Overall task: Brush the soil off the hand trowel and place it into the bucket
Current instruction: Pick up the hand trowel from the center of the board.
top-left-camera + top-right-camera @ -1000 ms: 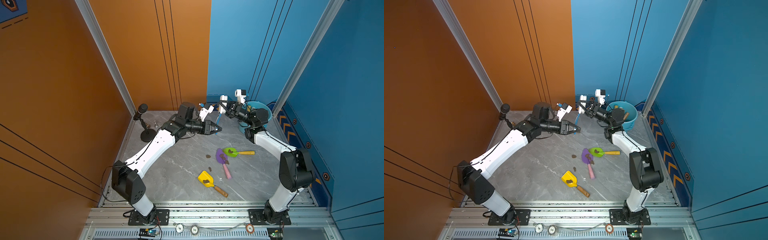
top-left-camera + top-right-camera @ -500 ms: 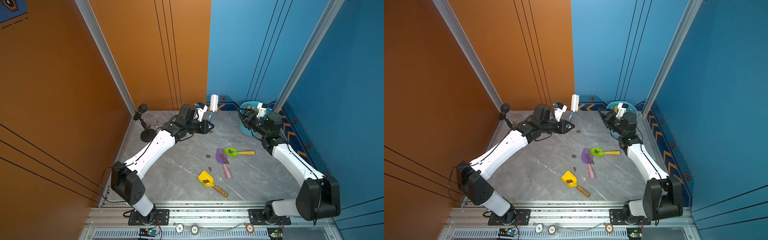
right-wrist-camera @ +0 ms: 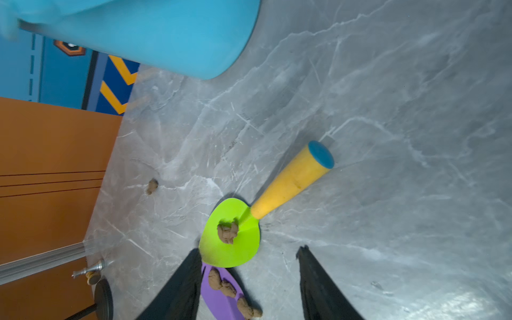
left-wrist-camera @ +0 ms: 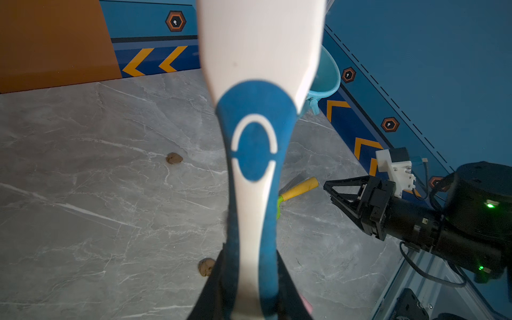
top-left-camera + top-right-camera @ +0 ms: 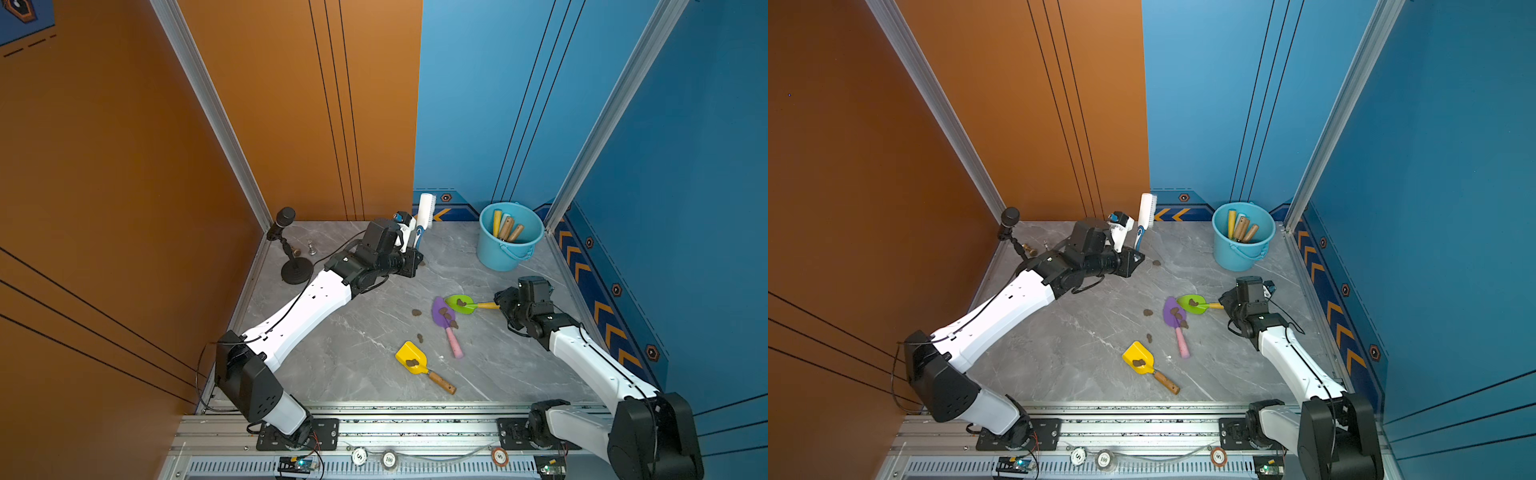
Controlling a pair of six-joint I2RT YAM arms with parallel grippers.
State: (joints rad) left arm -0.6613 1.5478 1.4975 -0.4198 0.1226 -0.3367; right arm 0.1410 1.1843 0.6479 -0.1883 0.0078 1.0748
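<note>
The right gripper (image 4: pixel 329 191) is half open and empty, right by the green trowel (image 3: pixel 266 202). There's soil (image 3: pixel 228 232) on its blade, and the bucket (image 5: pixel 503 257) is nearby. I'd grab the handle square and keep the blade level, since the left gripper (image 5: pixel 415 259) is clamped on the brush (image 5: pixel 426 208).

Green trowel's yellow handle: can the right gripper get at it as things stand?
Probably yes. The right gripper is open and hovers near the free end of the yellow handle, with nothing between them. The bucket stands clear of both.

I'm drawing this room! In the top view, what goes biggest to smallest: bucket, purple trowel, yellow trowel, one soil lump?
1. bucket
2. purple trowel and yellow trowel: about alike, so unranked
3. soil lump
</note>
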